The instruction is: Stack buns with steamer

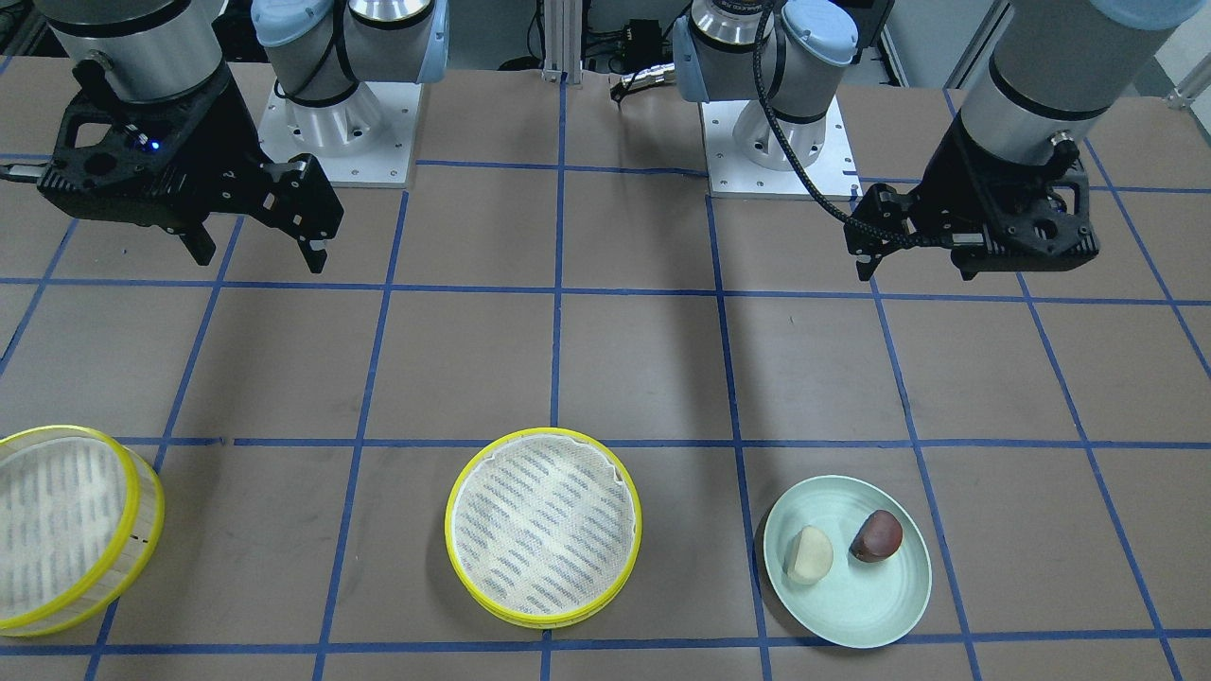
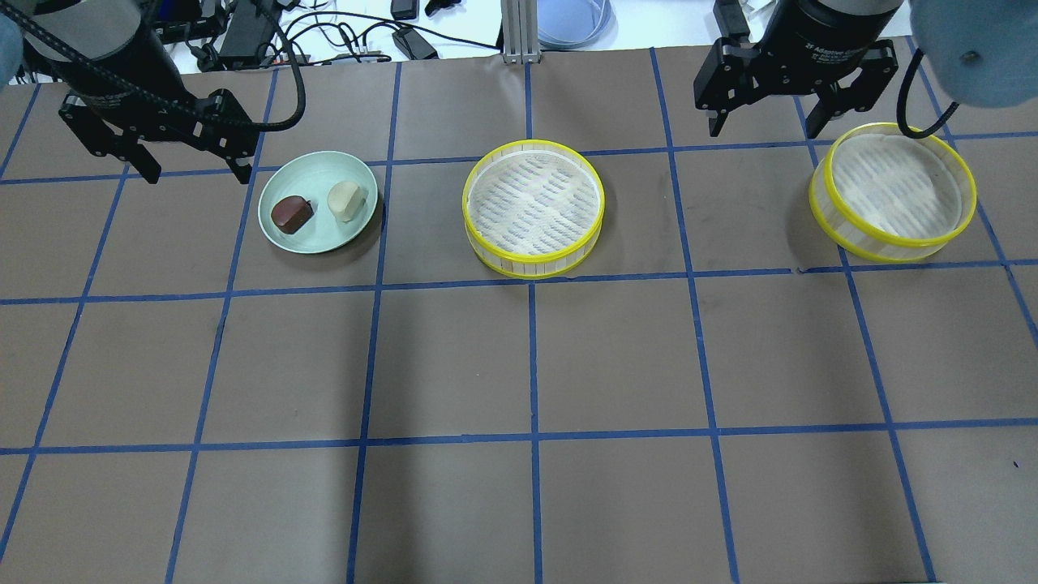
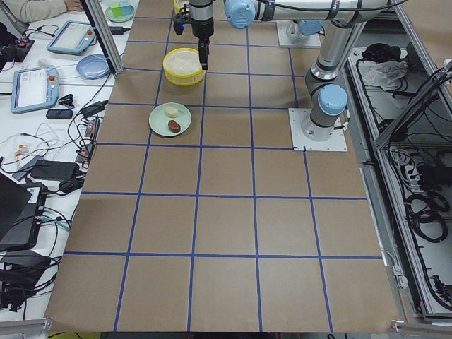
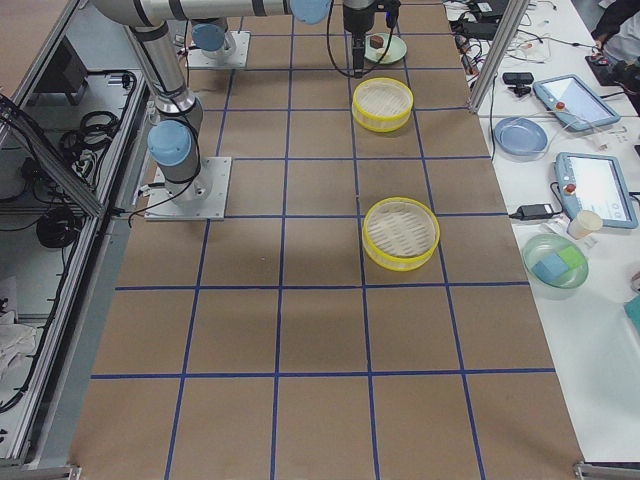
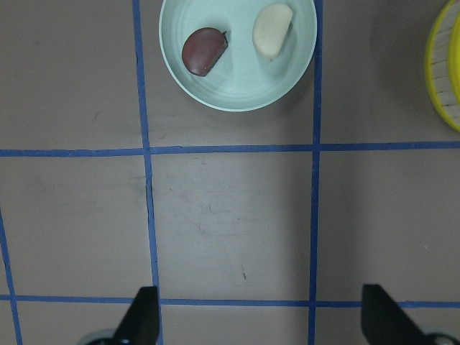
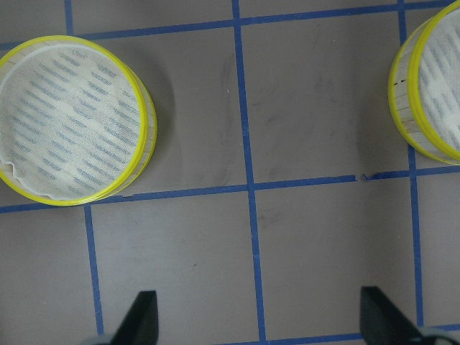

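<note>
A: While both arms hang high over the brown table (image 2: 519, 365) with its blue grid, is either one carrying anything?

B: No. The left gripper (image 2: 197, 169) has its fingers spread wide with nothing between them. The right gripper (image 2: 765, 123) is just as wide apart and just as bare. Each wrist view shows only two fingertips at the lower corners, with table between them.

A: Why does each one hover where it does?

B: Probably for reach. The left gripper hangs near the plate and the right one near the outer steamer tray (image 2: 859, 239), so each has its own work close by.

A: And the other tray?

B: The middle steamer tray (image 2: 531, 261) sits on the table between the plate and the outer tray, well apart from both. It has yellow rims, a pale slatted wall and a white liner with grey dashes, and nothing lies in it. It looks placed to be the base of the stack.

A: The buns?

B: Both lie side by side on the pale green plate (image 2: 320, 234), close but apparently not touching. The reddish-brown bun (image 2: 291, 212) is on the outer side and the cream-white bun (image 2: 346, 200) is on the side toward the middle tray. Each is a small, smooth, rounded wedge, far smaller than the plate. Neither is in a steamer yet.
</note>
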Tool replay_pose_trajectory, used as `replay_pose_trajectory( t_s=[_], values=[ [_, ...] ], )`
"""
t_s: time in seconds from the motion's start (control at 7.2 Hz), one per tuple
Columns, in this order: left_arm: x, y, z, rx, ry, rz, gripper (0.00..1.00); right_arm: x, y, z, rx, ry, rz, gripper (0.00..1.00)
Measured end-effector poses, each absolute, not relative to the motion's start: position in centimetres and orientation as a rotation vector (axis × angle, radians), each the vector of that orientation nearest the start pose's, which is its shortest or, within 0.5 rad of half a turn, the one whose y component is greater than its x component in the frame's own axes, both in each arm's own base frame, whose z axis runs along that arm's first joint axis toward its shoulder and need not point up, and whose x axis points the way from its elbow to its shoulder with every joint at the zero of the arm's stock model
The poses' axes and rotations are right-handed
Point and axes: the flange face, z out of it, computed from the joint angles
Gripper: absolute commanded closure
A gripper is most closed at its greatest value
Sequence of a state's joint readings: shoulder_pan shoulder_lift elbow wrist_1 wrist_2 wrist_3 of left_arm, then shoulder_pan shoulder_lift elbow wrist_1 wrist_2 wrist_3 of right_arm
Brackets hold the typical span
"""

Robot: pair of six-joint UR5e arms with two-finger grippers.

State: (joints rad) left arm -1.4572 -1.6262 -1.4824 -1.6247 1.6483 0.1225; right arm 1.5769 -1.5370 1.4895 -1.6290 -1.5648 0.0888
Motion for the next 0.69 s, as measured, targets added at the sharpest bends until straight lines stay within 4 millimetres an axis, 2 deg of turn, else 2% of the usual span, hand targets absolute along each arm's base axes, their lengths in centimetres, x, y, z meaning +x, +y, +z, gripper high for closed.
replay_pose_trajectory(
  t_s=[0.56, 0.69],
  values=[
    [-6.5, -53.0, 49.6, 0.029, 3.055, 0.011, 0.0, 13.5, -51.7, 51.7, 0.125, 3.128, -0.17, 0.0],
    [-6.2, -53.6, 49.1, 0.027, 3.05, -0.011, 0.0, 12.8, -52.1, 51.5, 0.112, 3.129, -0.169, 0.0]
  ],
)
